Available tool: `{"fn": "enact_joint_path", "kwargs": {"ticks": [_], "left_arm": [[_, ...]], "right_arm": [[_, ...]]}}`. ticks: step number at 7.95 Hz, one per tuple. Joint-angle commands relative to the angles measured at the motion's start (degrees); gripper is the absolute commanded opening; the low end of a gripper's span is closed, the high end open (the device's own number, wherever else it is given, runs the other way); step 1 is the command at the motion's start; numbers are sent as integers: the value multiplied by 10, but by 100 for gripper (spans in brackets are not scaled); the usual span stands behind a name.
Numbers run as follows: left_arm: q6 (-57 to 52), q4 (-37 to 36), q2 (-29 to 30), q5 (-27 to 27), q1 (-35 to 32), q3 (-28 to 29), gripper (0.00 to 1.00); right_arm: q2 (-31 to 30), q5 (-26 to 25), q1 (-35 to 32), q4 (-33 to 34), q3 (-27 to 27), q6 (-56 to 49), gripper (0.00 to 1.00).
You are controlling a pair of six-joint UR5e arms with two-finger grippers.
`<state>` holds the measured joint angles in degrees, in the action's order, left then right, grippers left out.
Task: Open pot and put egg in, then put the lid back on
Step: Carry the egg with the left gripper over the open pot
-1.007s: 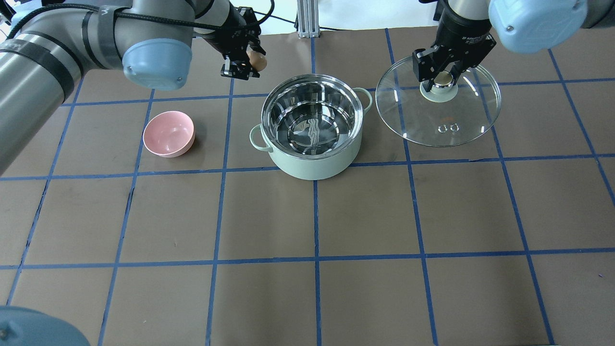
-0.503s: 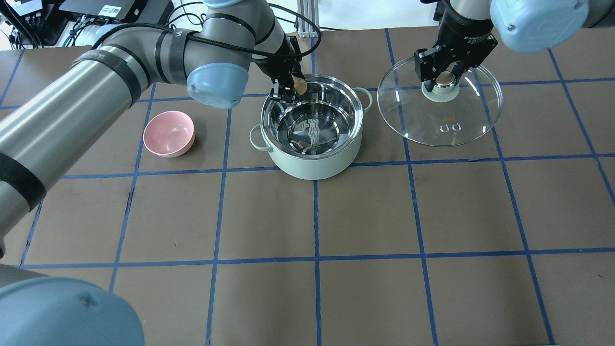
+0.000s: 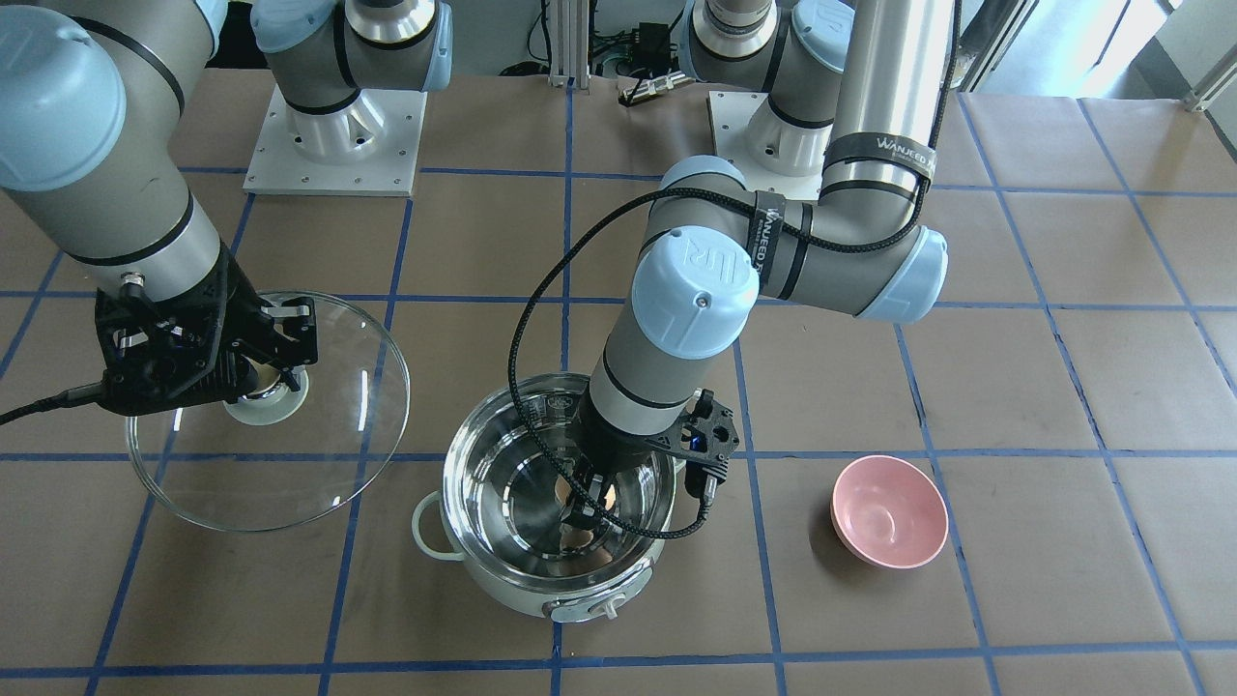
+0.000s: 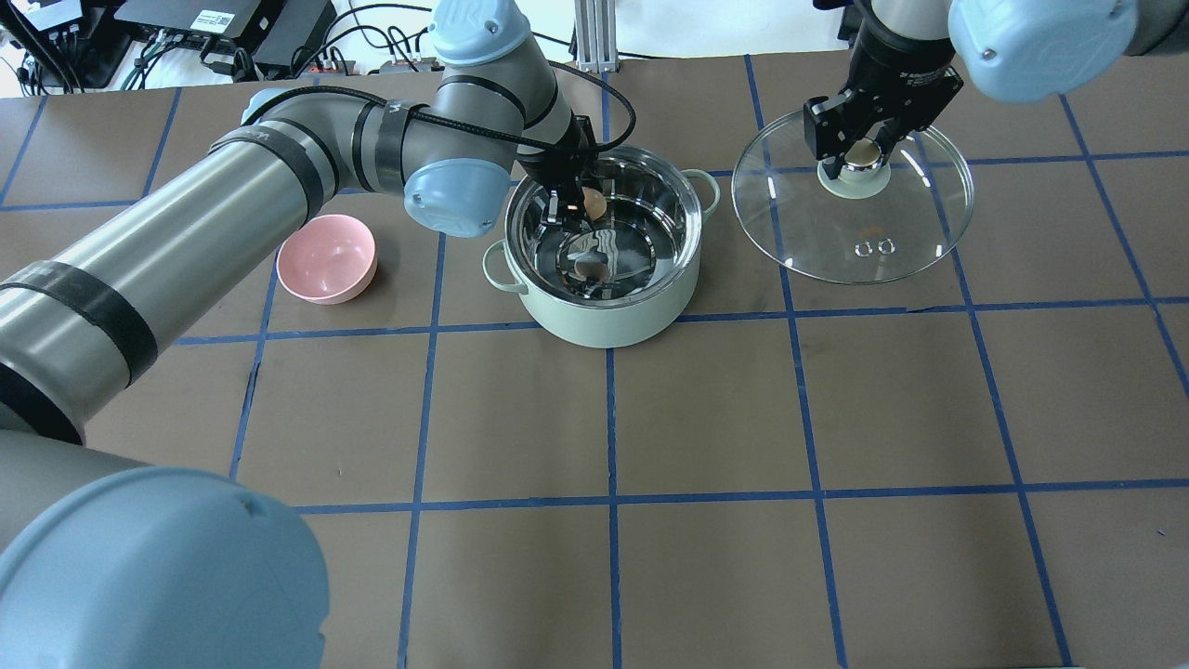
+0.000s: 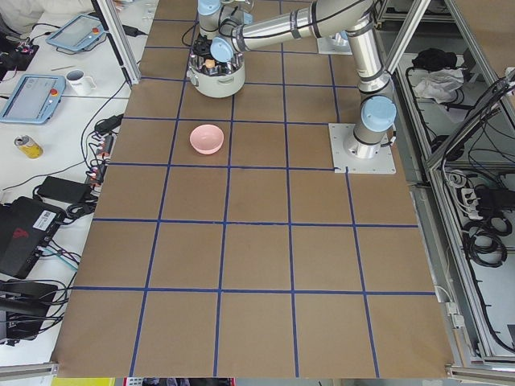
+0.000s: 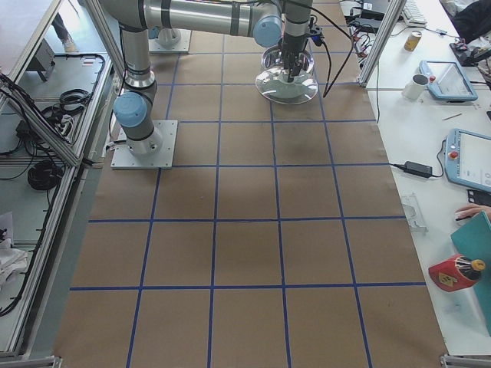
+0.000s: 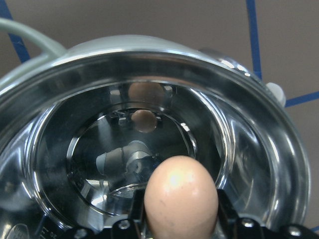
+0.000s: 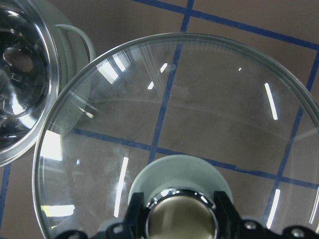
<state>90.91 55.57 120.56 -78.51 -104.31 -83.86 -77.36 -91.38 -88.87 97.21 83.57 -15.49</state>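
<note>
The pale mint pot point(image 4: 604, 323) stands open at the table's middle back, its steel inside bare. My left gripper point(image 4: 581, 200) is shut on the tan egg point(image 4: 594, 203) and holds it inside the pot's rim, above the bottom. In the left wrist view the egg point(image 7: 180, 199) sits between the fingers over the shiny bottom, with its reflections beyond. My right gripper point(image 4: 864, 153) is shut on the knob of the glass lid point(image 4: 855, 228) and holds it to the right of the pot. The lid point(image 8: 199, 109) fills the right wrist view, with the pot's rim point(image 8: 42, 74) at the left.
A small pink bowl point(image 4: 327, 258) sits left of the pot, under my left forearm's line. In the front-facing view the pot's control knob point(image 3: 607, 609) faces away from the robot. Blue tape lines grid the brown table.
My left gripper has carried the egg rightward from behind the bowl side, over the pot's rim and down into the pot. The right gripper and lid have barely moved.
</note>
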Motion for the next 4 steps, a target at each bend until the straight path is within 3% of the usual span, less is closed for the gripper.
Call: {"fn": "enact_joint_path", "kwargs": {"ticks": [1,4], "left_arm": [[4,-9,11,4,-6,-13,0],[6,-9,13,5,-18,-25,0]], "right_arm": [[0,1,0,0,0,-2,0],[0,-2,0,0,0,-1,0]]}}
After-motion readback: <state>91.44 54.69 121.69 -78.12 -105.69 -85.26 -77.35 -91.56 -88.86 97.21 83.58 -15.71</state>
